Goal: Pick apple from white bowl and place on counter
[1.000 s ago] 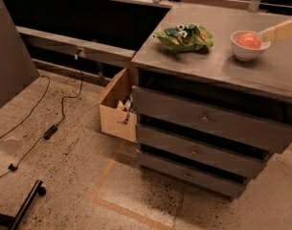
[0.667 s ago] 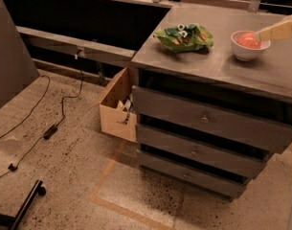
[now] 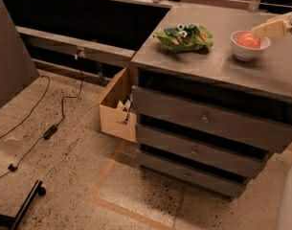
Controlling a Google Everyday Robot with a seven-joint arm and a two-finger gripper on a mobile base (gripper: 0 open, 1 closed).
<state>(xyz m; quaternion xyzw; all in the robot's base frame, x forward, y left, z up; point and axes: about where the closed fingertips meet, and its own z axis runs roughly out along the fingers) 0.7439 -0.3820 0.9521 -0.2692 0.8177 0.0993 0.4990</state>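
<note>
The reddish-orange apple (image 3: 248,40) lies in the small white bowl (image 3: 248,53) at the right of the grey counter (image 3: 222,68). My gripper (image 3: 260,31) comes in from the right edge of the camera view. Its pale tip is just above the bowl's right rim, close over the apple. The rest of the arm is cut off by the frame edge.
A green snack bag (image 3: 185,37) lies on the counter left of the bowl. The cabinet has three drawers (image 3: 203,120) with round knobs. A tan cardboard box (image 3: 117,107) stands on the floor against its left side. Cables (image 3: 50,128) run over the speckled floor.
The gripper has moved a little left, further in over the bowl. Apple, bowl and bag have not moved.
</note>
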